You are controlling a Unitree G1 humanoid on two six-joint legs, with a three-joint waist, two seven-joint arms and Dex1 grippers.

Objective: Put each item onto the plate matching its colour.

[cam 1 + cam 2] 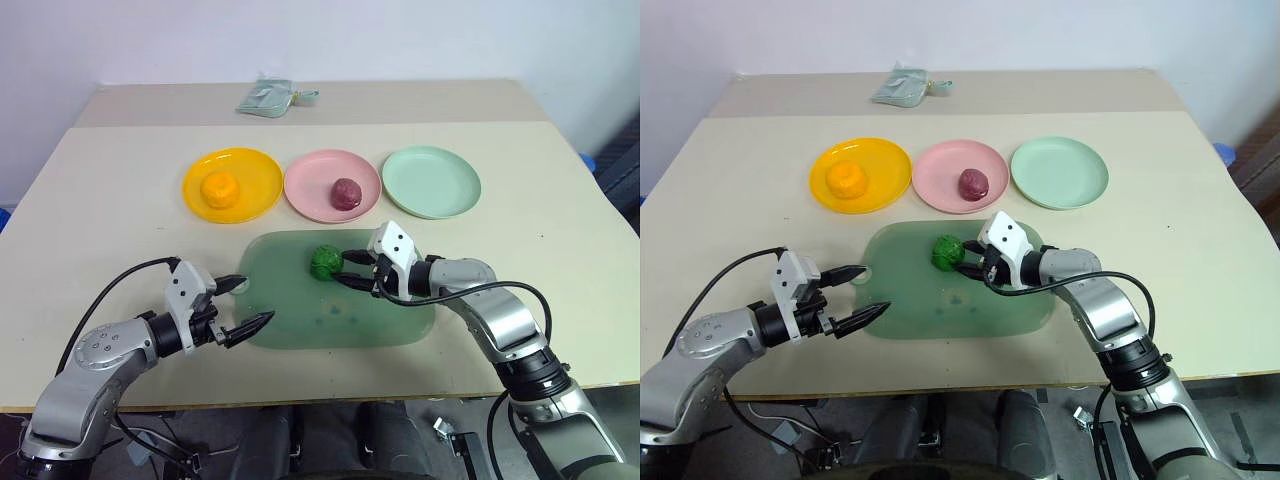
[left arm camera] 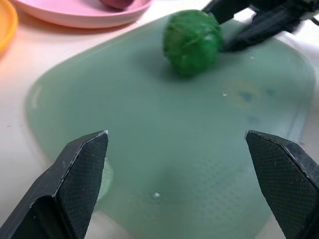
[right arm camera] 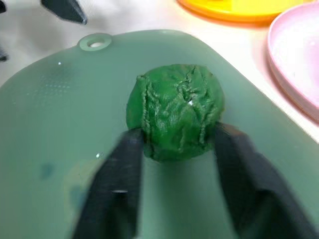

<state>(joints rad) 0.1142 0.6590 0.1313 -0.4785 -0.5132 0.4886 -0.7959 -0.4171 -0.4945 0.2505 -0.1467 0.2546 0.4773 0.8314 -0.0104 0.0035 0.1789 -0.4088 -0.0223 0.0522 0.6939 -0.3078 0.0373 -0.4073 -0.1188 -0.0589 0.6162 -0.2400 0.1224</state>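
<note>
- My left gripper (image 1: 246, 303) hangs over the near left corner of the translucent green board (image 1: 300, 325), fingers spread wide, holding nothing.
- My right gripper (image 1: 352, 270) is pinching the green ball (image 1: 326, 262), one finger on each side; the ball rests on the board's far half.
- The ball is round and bumpy, with no long axis.
- Beyond the board stand three plates: the yellow plate (image 1: 255, 170) with the orange ball (image 1: 219, 188), the pink plate (image 1: 312, 180) with the maroon ball (image 1: 346, 193), and the bare mint plate (image 1: 431, 181).
- Open desk (image 1: 110, 210) lies on both sides.
</note>
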